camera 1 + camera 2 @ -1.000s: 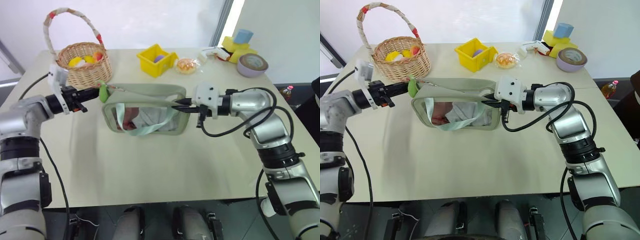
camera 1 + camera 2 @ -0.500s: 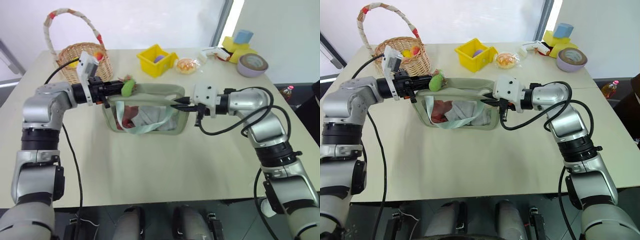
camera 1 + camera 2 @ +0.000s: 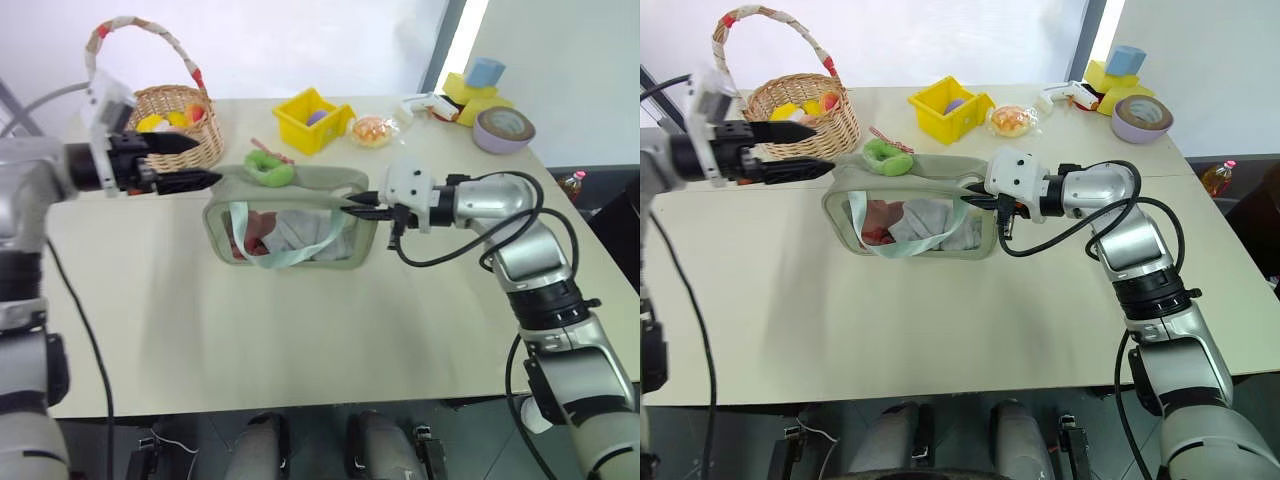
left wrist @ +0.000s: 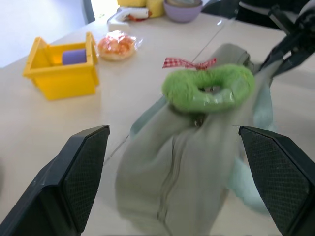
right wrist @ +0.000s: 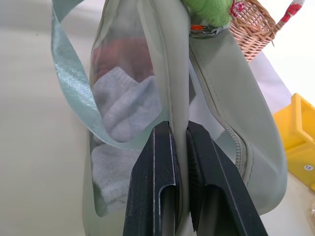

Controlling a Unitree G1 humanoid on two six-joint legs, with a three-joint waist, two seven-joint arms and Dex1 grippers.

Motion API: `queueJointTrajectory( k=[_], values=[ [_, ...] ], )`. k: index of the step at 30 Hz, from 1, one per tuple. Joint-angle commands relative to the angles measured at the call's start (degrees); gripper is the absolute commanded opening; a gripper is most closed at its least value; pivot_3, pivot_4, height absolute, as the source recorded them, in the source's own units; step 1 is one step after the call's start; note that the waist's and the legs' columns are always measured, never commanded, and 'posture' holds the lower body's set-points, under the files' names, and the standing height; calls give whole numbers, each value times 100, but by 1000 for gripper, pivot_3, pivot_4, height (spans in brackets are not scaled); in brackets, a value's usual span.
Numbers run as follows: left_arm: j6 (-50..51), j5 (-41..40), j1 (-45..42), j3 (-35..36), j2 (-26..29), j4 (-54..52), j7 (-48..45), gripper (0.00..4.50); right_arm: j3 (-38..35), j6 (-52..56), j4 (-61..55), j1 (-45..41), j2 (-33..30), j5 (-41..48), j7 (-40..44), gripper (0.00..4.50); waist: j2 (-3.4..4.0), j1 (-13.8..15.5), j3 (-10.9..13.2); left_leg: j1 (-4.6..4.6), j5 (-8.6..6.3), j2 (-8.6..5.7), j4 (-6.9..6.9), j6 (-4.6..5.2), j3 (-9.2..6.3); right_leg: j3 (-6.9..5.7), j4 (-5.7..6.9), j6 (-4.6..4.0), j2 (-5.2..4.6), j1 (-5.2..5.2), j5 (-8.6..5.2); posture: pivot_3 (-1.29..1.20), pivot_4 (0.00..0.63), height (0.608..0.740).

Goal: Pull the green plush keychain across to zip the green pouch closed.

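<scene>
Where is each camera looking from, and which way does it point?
Left eye view: on the head, looking down at the table; both arms show, the open left tool beside the woven basket.
Right eye view: its twin, same scene.
Left wrist view: on the left arm, facing the fuzzy green ring keychain on the sage-green clear-sided pouch; two black fingertips show.
Right wrist view: on the right arm; the right tool pinches the pouch's edge.
Both wrist views share the pouch and keychain.
</scene>
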Motion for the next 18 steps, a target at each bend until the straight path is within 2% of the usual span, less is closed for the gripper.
queueJointTrajectory(
  k=[1,5,8,11,17,18],
  values=[
    [-125,-36,582,122,73,-666,38,4474,-35,-120,11,-158,36,7,24,0,0,12,0,1,-2,1,0,4,1,1,-1,0,-1,1,0,0,150,739],
    [-528,338,888,74,-513,-707,970,4474,-15,-120,19,-170,66,14,40,0,-1,47,0,0,-6,2,2,11,-2,2,0,0,-4,3,0,0,150,739],
    [-617,388,1119,-48,-607,-925,927,4474,-15,-108,6,-153,63,8,53,0,-4,11,1,-3,-5,0,3,8,-2,2,0,0,-4,2,0,0,150,739],
    [-694,381,1098,-26,-622,-813,920,3227,-24,-101,16,-159,55,-1,47,0,-3,5,1,-1,-3,0,-1,4,3,4,-1,0,0,-3,0,0,150,739],
    [-684,317,1029,-33,-542,-805,700,256,-50,-57,-40,-115,35,-23,13,0,-3,25,1,-1,-4,-1,0,7,3,4,0,0,-2,-1,0,0,150,739],
    [-670,344,1010,-59,-531,-797,694,96,-51,-56,-38,-115,33,-30,9,0,-3,25,1,-1,-3,-1,0,5,3,4,0,0,-2,-1,0,0,150,739]
  ],
)
